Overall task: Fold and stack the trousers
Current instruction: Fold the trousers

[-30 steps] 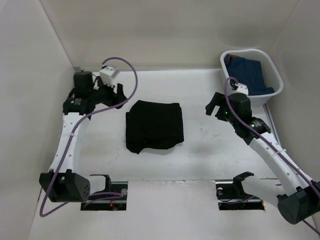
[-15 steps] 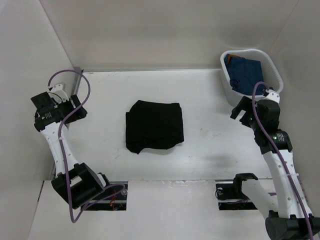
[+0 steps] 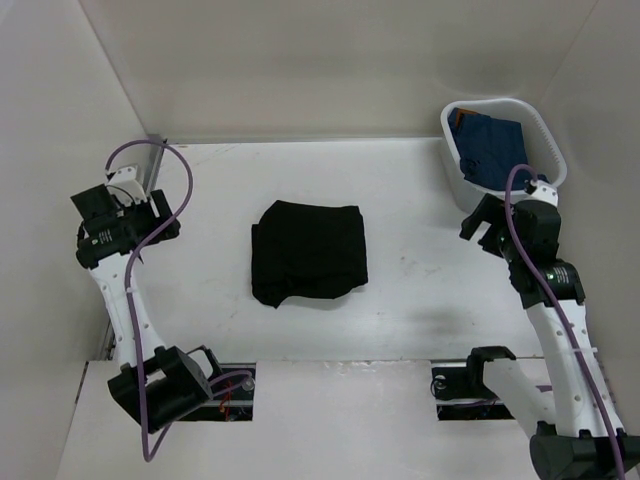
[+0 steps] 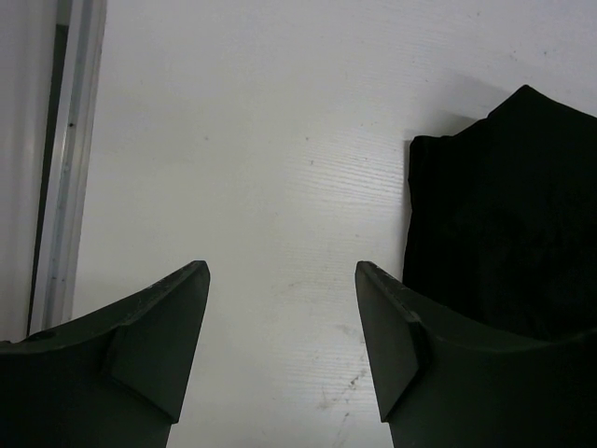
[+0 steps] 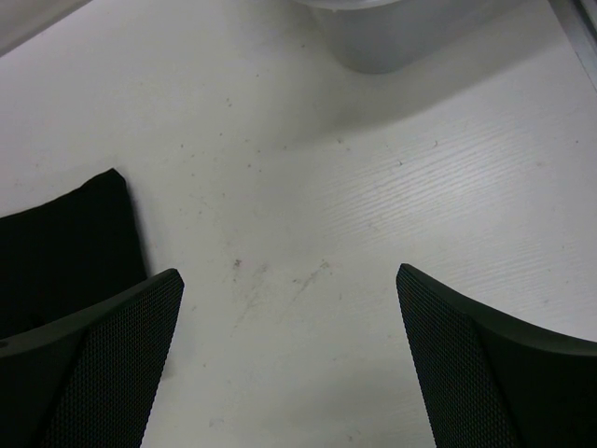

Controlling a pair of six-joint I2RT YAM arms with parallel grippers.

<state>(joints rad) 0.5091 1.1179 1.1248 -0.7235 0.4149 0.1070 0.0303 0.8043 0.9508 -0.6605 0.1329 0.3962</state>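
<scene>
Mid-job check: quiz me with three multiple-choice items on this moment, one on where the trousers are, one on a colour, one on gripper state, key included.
1. The trousers lie: A against the left wall; B folded in the middle of the table; C draped over an arm.
2. The garment in the white basket is: A blue; B red; C green.
3. The left gripper and right gripper are: A both open and empty; B both shut on cloth; C one open, one shut.
Key: B, the black bundle sits centred; A, blue cloth shows inside the rim; A, each wrist view shows jaws apart over bare table.
</scene>
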